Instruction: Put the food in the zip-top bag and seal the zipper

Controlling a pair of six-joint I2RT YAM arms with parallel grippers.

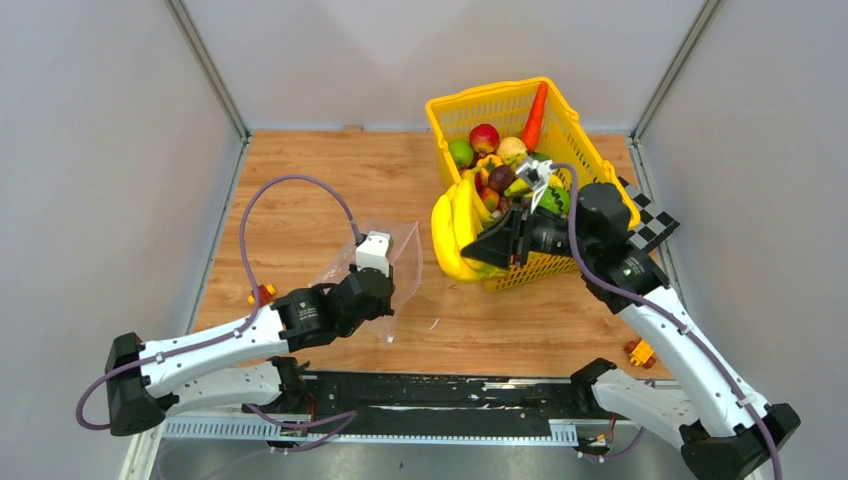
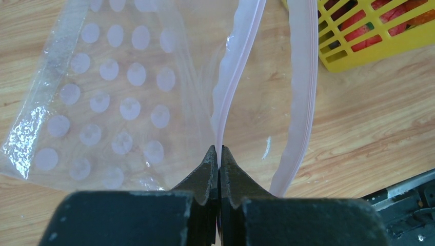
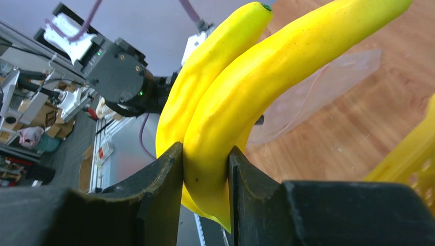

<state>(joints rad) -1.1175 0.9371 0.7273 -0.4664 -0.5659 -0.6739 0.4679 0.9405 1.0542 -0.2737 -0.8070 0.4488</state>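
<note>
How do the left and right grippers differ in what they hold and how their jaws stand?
The left gripper has its jaws pressed together on the thin zipper of the zip-top bag; the right gripper has its jaws held apart by the thick yellow bananas. The left gripper is out over the table; the right gripper is beside the yellow basket. Both grip something.

zip-top bag: far end cut off by top edge, left wrist view; near rim hidden behind left gripper.
bananas: one tip cut off at top edge, right wrist view; lower ends behind right gripper.
yellow basket: only a corner inside left wrist view.
food in basket: lower pieces buried, kinds untellable.
</note>
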